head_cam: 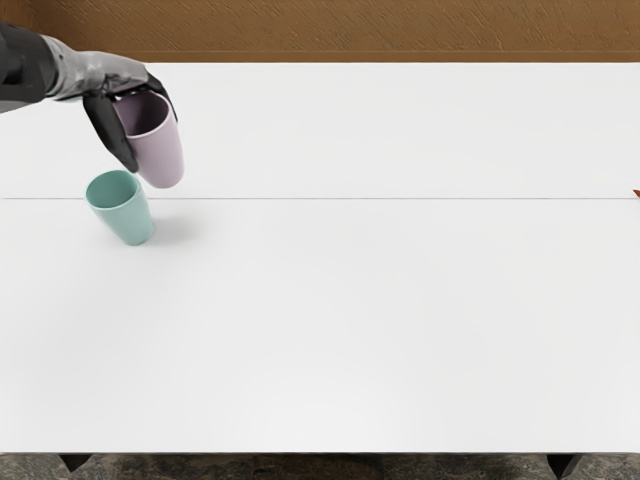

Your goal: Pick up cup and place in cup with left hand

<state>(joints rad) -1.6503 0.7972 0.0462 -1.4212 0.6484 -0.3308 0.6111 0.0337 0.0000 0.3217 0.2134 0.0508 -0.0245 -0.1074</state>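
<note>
Bench (350, 320): white, broad, carrying the work. Left arm (95, 72): grey, entering at the upper left. Robot hand (152, 141), left: closed around the pink cup, fingers at its sides, a hold that leaves the base free to go in first. Pink cup (162, 160): the piece to be placed, mouth up, seemingly raised off the bench, beside and behind the green cup; presumably held high so its base can clear the other's rim. Green cup (130, 222): standing upright, mouth open, ready as receiver; nesting not yet done. Reddish fragment (637, 194): right edge, unidentifiable.
</note>
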